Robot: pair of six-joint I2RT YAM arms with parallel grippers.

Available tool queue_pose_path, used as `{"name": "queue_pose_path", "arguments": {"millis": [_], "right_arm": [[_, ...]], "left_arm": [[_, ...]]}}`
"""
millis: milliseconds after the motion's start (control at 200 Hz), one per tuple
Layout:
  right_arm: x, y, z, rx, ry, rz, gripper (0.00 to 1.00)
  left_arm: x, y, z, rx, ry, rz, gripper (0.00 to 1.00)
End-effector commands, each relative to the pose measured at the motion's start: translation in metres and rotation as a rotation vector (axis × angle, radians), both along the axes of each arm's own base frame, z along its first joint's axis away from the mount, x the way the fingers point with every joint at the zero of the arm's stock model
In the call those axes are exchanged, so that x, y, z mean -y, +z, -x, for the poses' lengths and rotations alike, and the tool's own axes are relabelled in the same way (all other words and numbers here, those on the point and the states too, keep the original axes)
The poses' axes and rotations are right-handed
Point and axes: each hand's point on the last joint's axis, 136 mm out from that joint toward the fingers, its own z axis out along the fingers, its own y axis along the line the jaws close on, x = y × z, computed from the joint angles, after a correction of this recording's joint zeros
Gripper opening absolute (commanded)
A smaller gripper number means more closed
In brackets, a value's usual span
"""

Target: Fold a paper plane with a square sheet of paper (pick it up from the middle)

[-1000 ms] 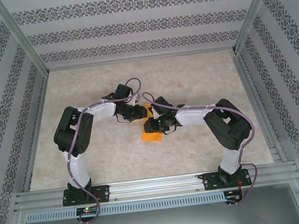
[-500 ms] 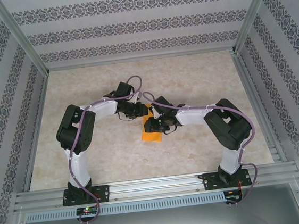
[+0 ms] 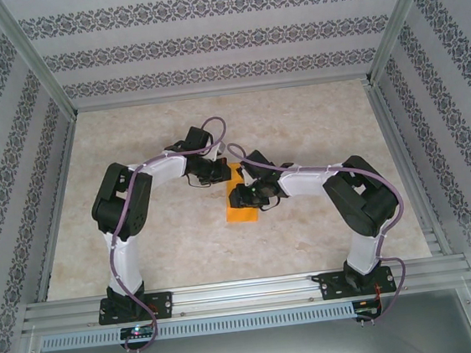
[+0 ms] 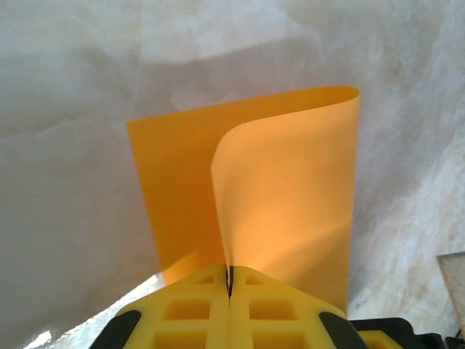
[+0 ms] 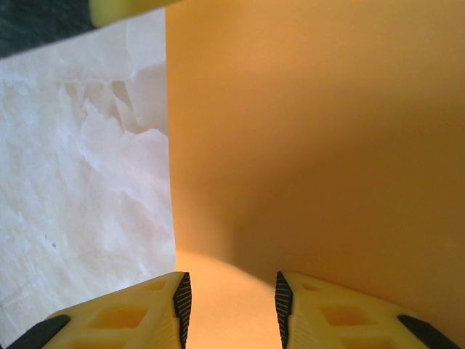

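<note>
Orange paper (image 4: 283, 196) — marbled table (image 3: 297, 119), patterned walls (image 3: 221, 39) around

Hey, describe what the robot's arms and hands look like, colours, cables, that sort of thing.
The left arm and right arm both have white links and chunky black joints. A purple cable runs along each. The left hand and right hand have yellow fingers moulded with square pockets, and the pads are black and ribbed.

table (image 3: 167, 251): pale, marbled | on it: orange sheet of paper (image 3: 240, 214)
</note>
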Motion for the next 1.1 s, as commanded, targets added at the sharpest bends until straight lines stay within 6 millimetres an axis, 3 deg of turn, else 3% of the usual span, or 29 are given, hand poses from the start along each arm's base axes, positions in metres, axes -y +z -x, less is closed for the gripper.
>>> {"name": "queue_pose_path", "arguments": {"millis": [0,225,649,1094], "right_arm": [[0.007,0.007,0.0,0.0,-0.004,0.005,0.39],[0.015,0.011,0.005,0.003,0.0,0.027,0.39],[0.006,0.019,0.005,0.017,0.012,0.018,0.4],[0.023,-0.007,0.014,-0.014,0.03,0.122,0.39]], "left_arm": [[-0.006,-0.009,0.0,-0.008,-0.017,-0.06,0.0],[-0.012,-0.02,-0.001,-0.008,-0.019,-0.104,0.0],[-0.009,-0.027,-0.002,-0.021,-0.038,-0.1,0.0],[-0.002,-0.023,-0.002,-0.027,-0.045,-0.072,0.0]]}}
